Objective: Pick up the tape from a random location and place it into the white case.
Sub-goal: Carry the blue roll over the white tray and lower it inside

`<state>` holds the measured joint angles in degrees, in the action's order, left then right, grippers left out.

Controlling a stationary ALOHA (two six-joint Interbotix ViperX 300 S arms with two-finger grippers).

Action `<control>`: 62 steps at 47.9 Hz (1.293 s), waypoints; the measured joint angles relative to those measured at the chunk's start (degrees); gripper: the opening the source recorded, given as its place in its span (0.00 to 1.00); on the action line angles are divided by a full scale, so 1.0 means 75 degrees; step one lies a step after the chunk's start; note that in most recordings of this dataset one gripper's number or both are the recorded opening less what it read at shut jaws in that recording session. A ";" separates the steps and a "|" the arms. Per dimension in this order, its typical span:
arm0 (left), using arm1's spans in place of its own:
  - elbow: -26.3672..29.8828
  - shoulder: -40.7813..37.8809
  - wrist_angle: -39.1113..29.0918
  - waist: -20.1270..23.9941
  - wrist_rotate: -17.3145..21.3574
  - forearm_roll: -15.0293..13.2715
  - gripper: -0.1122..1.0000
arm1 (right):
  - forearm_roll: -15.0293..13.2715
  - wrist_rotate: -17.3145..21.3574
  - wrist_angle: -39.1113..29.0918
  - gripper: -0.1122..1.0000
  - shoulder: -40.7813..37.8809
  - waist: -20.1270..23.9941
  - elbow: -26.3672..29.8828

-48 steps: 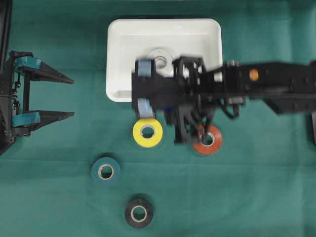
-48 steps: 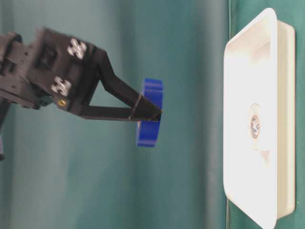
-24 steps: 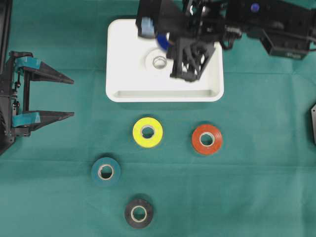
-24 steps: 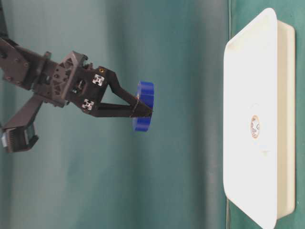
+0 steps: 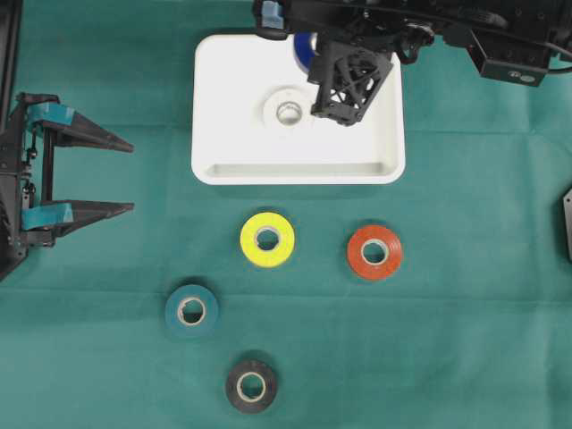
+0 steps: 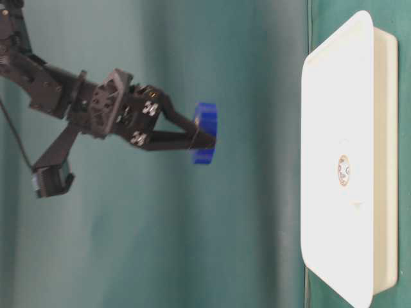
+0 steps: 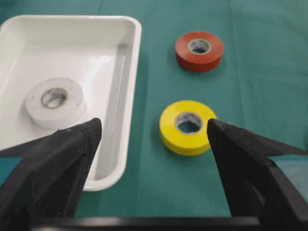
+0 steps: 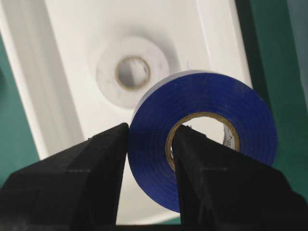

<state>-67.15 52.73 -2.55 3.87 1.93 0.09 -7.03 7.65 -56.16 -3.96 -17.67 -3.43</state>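
Observation:
A blue tape [image 5: 304, 49] roll hangs above the far part of the white case [image 5: 214, 89], flat side down. My right gripper [image 8: 151, 132] is shut on it, one finger through its core and one outside. In the table-level view the blue tape [image 6: 206, 133] is held well clear of the white case [image 6: 334, 96]. A white tape roll [image 5: 288, 112] lies flat in the case's middle. At the left edge my left gripper [image 5: 132, 177] stands open with nothing between its fingers; in its own view the left gripper [image 7: 153, 127] faces the case rim [image 7: 130, 96].
On the green cloth in front of the case lie a yellow roll [image 5: 267, 239], a red roll [image 5: 374, 252], a teal roll [image 5: 191, 310] and a black roll [image 5: 251, 386]. The right arm [image 5: 500, 36] spans the top right.
My right gripper carried the blue tape from above the yellow and red rolls to over the far part of the case. The left gripper stayed still.

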 measured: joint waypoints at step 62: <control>0.0000 0.0000 0.0000 0.0000 -0.0023 0.0000 0.92 | 0.0000 0.0117 0.0422 0.38 0.0961 -0.0164 -0.1219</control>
<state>-67.15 52.73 -2.55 3.87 1.76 0.09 -7.03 8.53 -53.00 3.25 -18.90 -12.57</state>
